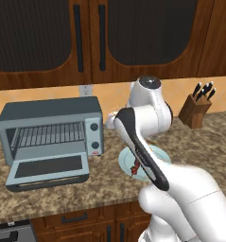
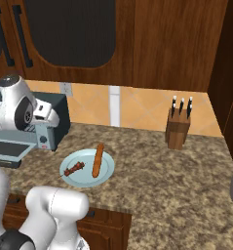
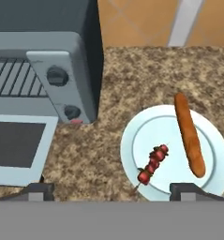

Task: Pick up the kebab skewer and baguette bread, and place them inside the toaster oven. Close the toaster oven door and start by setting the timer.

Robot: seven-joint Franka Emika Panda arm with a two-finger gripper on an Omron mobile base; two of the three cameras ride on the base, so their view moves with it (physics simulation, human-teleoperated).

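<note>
My jaws stand apart, empty, up to the left of the pale plate — kebab skewer lies beside the baguette bread. I should descend squarely over the stick's meat, closing across it — toaster oven door already down

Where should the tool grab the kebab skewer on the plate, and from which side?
Grip the kebab skewer across its middle meat chunks, coming straight down from above. It lies flat and diagonal on the pale plate, so set the fingers across its line. The baguette bread lies apart from it on the same plate, leaving room for the tool, probably enough for both fingers.
</note>
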